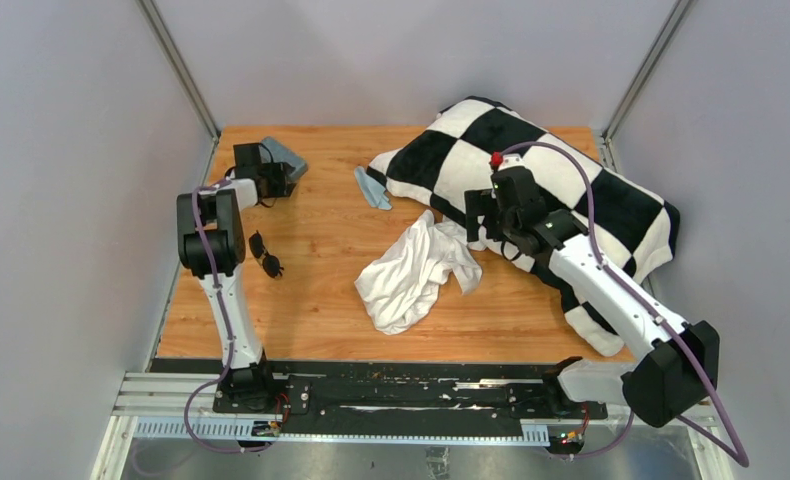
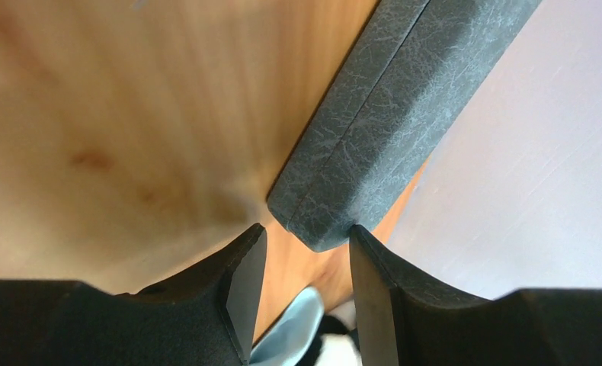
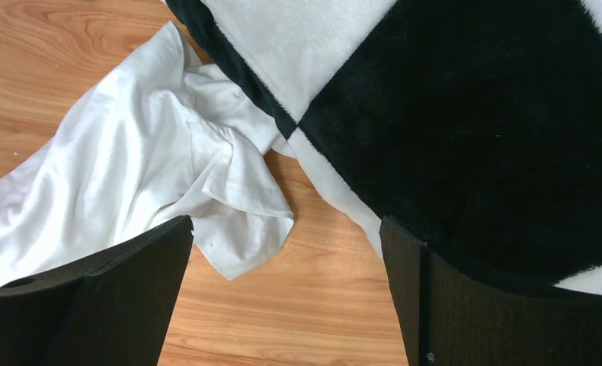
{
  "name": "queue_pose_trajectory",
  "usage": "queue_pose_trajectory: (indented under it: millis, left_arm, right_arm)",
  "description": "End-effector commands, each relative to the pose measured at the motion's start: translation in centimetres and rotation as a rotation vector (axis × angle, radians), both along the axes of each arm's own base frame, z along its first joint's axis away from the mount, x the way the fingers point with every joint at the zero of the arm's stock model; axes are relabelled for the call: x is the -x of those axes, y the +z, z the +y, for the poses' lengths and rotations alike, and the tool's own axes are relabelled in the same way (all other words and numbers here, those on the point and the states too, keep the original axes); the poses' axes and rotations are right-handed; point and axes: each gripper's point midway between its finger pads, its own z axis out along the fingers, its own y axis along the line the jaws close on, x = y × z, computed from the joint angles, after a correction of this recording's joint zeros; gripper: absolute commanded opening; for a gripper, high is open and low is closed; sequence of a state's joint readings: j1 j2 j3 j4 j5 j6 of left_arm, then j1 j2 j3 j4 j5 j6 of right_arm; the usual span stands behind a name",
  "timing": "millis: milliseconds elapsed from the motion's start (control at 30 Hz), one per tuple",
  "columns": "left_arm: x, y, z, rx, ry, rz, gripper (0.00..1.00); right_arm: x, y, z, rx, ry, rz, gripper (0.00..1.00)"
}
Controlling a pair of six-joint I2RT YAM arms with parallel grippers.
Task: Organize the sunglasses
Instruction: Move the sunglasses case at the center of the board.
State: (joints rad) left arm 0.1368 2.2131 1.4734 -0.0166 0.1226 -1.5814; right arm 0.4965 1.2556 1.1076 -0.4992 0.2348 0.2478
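The sunglasses (image 1: 265, 255), black and thin-framed, lie on the wood at the left, beside the left arm and in front of its gripper. My left gripper (image 1: 274, 180) (image 2: 305, 232) is at the back left, its jaws partly open round a corner of the shut grey-blue case (image 1: 284, 158) (image 2: 382, 114). The right fingertip (image 2: 357, 238) touches that corner, while a thin gap shows on the left side. My right gripper (image 1: 474, 215) (image 3: 286, 223) stands wide open above bare wood, between the white cloth and the pillow, holding nothing.
A light-blue cloth (image 1: 373, 187) (image 2: 290, 335) lies at the back centre. The crumpled white cloth (image 1: 416, 275) (image 3: 130, 175) is in the middle. The black-and-white checked pillow (image 1: 541, 190) (image 3: 465, 114) fills the back right. Grey walls close in the left, right and back.
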Motion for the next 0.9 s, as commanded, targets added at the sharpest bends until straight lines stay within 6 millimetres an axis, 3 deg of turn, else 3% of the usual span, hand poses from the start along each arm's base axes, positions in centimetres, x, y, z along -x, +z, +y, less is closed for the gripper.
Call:
queue_pose_trajectory:
  millis: [0,200,367,500,700,867]
  left_arm:
    - [11.5,-8.2,-2.7,-0.057,-0.196,0.405,0.49]
    - [16.5,-4.7,-3.7,-0.236,-0.38,0.485,0.55]
    - [17.8,0.2,-4.3,-0.409,-0.497,0.385,0.59]
    - [19.3,4.6,-5.1,-0.57,-0.55,0.306,0.68]
    - [21.8,9.5,-6.2,-0.702,-0.666,0.185,0.73]
    - [24.6,12.5,-4.9,-0.793,-0.66,0.151,0.74]
  right_arm:
    - [1.2,0.4,-0.3,-0.044,0.003,0.004,0.99]
    - [2.3,0.2,0.8,-0.105,0.056,0.029,0.98]
    - [4.0,0.7,3.4,-0.193,0.177,0.052,0.97]
    - [5.2,0.4,5.8,-0.219,0.258,0.078,0.97]
    - [6.1,-0.6,12.2,-0.257,0.419,0.136,0.97]
    - [5.6,-1.7,18.6,-0.3,0.526,0.163,0.97]
